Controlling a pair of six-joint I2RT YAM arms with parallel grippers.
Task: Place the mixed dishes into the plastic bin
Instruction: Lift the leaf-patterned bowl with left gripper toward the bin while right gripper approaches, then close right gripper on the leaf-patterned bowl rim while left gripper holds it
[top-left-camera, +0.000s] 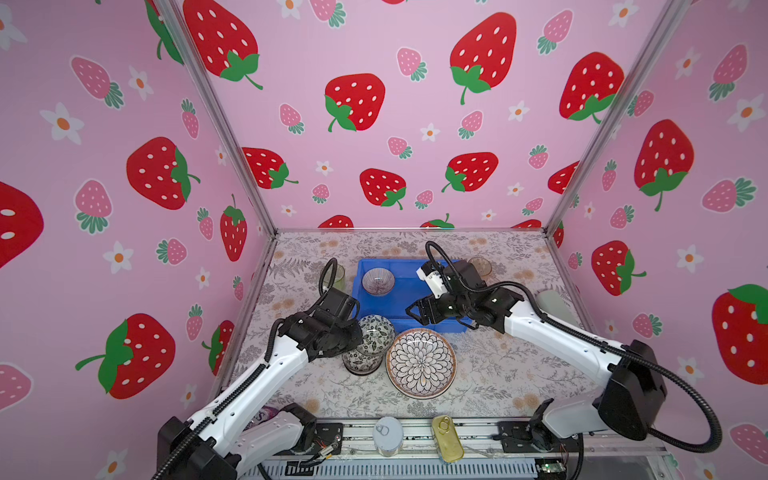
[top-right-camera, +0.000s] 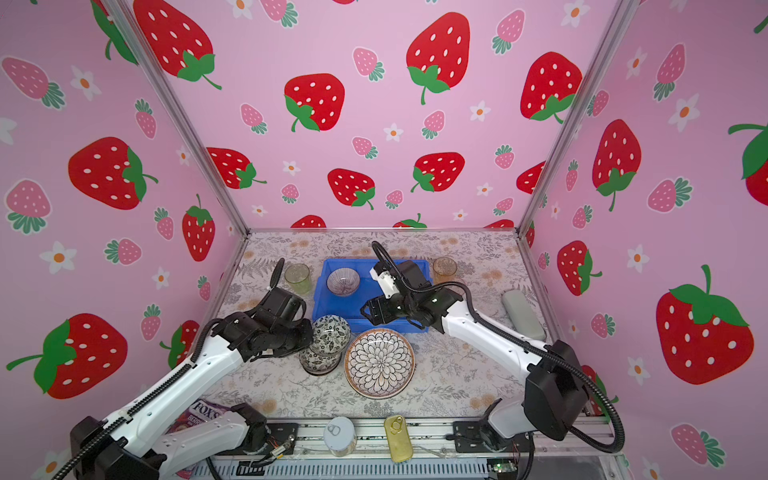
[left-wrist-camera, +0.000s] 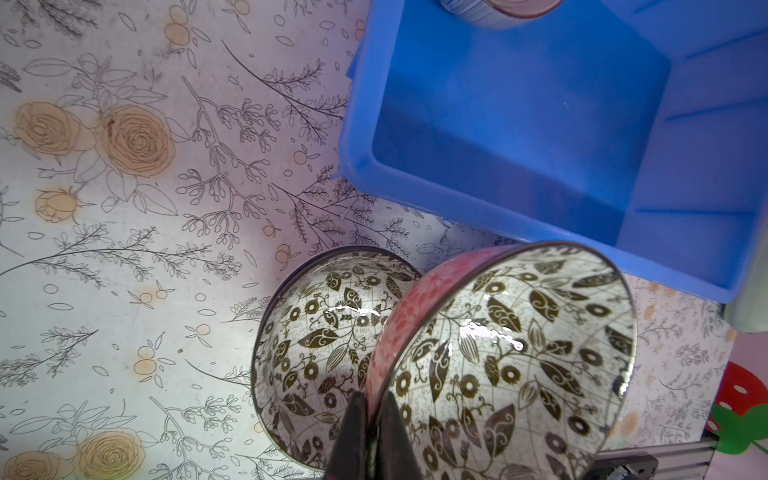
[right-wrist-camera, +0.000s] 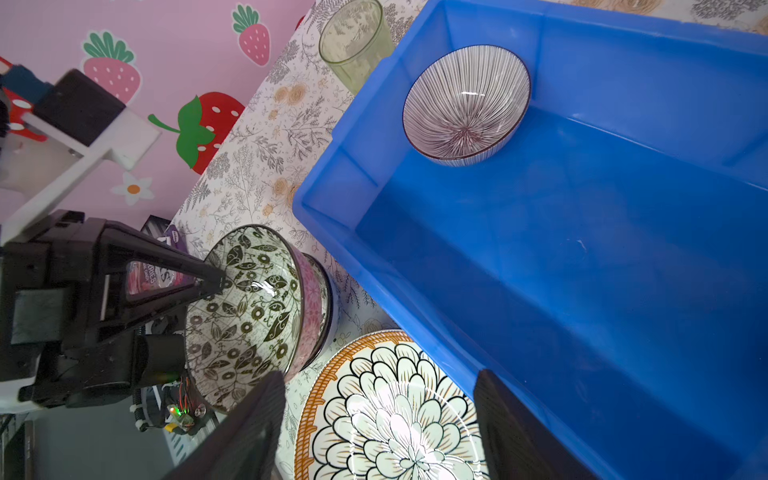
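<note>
My left gripper (left-wrist-camera: 373, 399) is shut on the rim of a black-floral bowl (left-wrist-camera: 519, 353), holding it tilted above a second floral bowl (top-left-camera: 360, 361) that rests on the table. The held bowl (top-left-camera: 376, 330) hangs just in front of the blue plastic bin (top-left-camera: 388, 261). A purple-striped bowl (right-wrist-camera: 465, 106) sits in the bin's far left corner. My right gripper (right-wrist-camera: 379, 376) stands open and empty over the bin's near edge and the petal-patterned plate (top-left-camera: 421, 362). A green tumbler (top-right-camera: 298, 277) stands left of the bin, an amber one (top-right-camera: 444, 269) right of it.
A silver round tin (top-left-camera: 387, 434) and a gold oval tin (top-left-camera: 446, 438) lie on the front rail. A purple candy bag (top-right-camera: 199, 415) shows under the left arm. A grey oblong object (top-right-camera: 521, 313) lies by the right wall. Strawberry walls close three sides.
</note>
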